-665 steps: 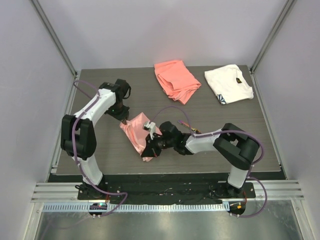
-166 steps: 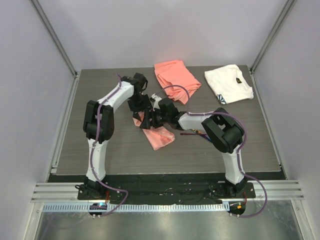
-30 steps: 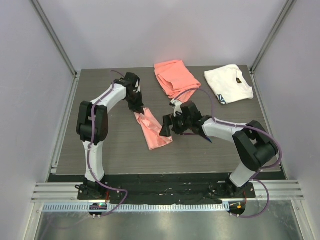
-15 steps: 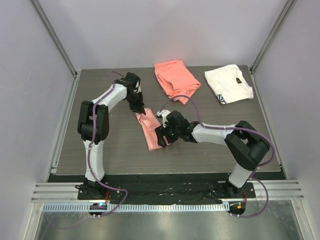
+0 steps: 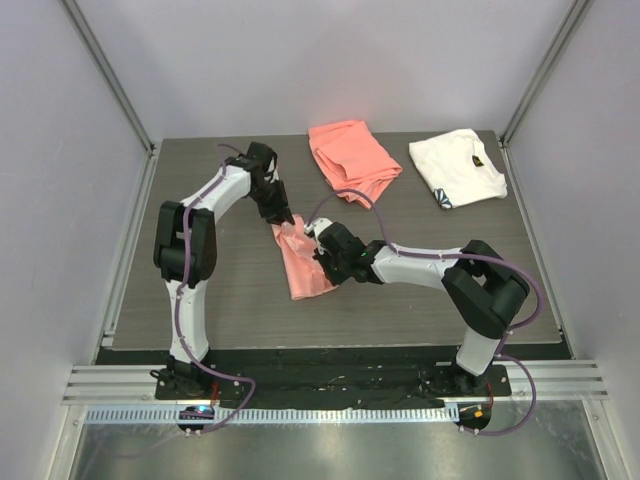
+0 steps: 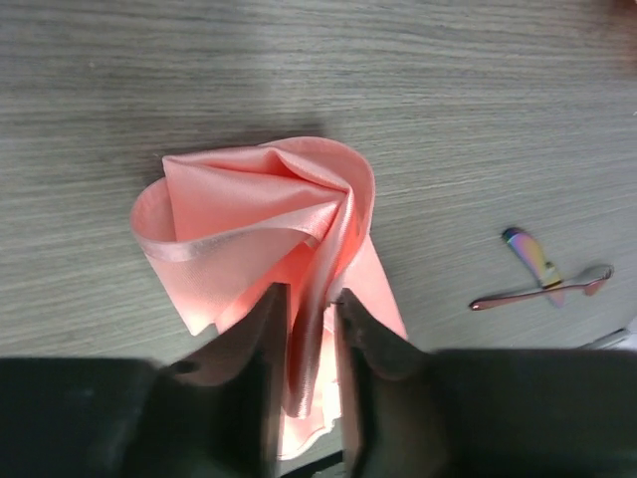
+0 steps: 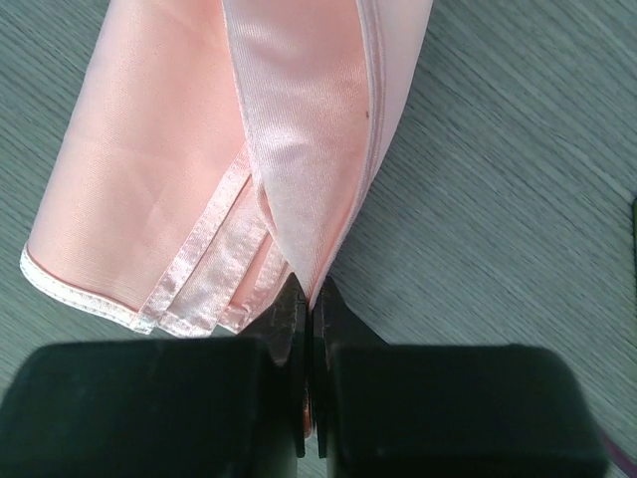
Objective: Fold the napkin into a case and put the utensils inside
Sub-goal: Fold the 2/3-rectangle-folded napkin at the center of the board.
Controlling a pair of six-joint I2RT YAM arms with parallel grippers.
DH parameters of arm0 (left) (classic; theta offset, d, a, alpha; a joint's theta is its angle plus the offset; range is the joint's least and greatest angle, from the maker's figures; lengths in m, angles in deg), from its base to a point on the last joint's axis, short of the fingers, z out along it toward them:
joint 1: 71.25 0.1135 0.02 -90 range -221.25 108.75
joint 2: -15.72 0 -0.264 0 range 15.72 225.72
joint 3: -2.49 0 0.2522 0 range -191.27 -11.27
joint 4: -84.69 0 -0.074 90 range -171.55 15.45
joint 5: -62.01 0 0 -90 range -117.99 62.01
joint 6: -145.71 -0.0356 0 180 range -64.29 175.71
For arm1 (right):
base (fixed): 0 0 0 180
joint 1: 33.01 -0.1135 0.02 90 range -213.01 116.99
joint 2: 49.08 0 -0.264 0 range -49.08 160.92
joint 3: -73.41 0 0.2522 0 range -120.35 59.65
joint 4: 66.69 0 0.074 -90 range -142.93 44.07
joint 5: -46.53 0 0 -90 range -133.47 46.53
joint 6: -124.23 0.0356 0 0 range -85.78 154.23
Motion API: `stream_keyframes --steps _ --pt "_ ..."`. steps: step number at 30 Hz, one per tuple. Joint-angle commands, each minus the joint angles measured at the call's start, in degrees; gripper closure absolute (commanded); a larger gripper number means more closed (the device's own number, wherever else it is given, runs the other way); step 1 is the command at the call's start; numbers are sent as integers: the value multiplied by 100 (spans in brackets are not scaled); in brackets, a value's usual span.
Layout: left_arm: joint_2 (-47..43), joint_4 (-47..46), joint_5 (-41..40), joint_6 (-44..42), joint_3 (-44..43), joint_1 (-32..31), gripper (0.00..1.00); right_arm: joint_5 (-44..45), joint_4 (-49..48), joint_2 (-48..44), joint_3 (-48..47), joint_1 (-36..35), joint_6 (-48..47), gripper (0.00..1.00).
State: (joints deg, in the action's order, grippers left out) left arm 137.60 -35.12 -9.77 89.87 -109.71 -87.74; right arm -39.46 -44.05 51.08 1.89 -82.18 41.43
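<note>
Napkin (image 5: 303,262): glossy pale-pink satin, folded into a narrow oblong, lying on the table left of centre, long axis running away from the arm bases. Far end bunched, raised in loose curved folds. Near end flatter, layered hemmed edges showing, one fold edge lifted. Utensils (image 6: 545,284): two slim metal pieces, purple iridescent sheen, crossed over each other on the table, apart from the napkin

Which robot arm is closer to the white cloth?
Right. The right arm stretches across the right side, in front of the white cloth. The left arm is over on the left side, beyond the pink napkin.
</note>
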Motion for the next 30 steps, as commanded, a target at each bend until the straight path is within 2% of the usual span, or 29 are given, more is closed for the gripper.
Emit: stream_keyframes --steps 1,2,3,4,8,9,13,16,21,22,26,30 --pt "-296 -143 -124 144 -142 67 62 381 122 -31 -271 -58 -140 99" --pt "-393 -187 -195 205 -89 84 56 390 131 -40 -280 -58 -175 99" --pt "-646 -257 -239 241 -19 128 44 381 166 -40 -297 -49 -201 99" --pt "-788 -327 -335 293 156 163 38 390 192 -40 -306 -58 -210 99" --pt "-1780 -617 -1054 522 736 269 40 320 254 -23 -341 -58 -228 99" --pt "-2217 -731 -1162 662 1155 287 42 320 263 -23 -341 -49 -211 99" --pt "-3177 -1312 -1251 952 2362 287 78 302 342 12 -412 -58 -184 99" --pt "-3372 -1689 -496 1181 3127 217 100 293 368 21 -421 -58 -158 99" --pt "-3461 -2681 -355 1611 4216 -486 100 276 395 -14 -429 -67 -140 99" --pt "-3426 -3040 -345 1795 4288 -574 100 267 403 -5 -438 -58 -140 99" --pt "-3145 -3334 -687 1919 4324 -1127 100 276 535 21 -526 -67 -158 99" --pt "-2943 -3439 -855 2087 4551 -1242 100 346 676 39 -605 -67 -175 99"
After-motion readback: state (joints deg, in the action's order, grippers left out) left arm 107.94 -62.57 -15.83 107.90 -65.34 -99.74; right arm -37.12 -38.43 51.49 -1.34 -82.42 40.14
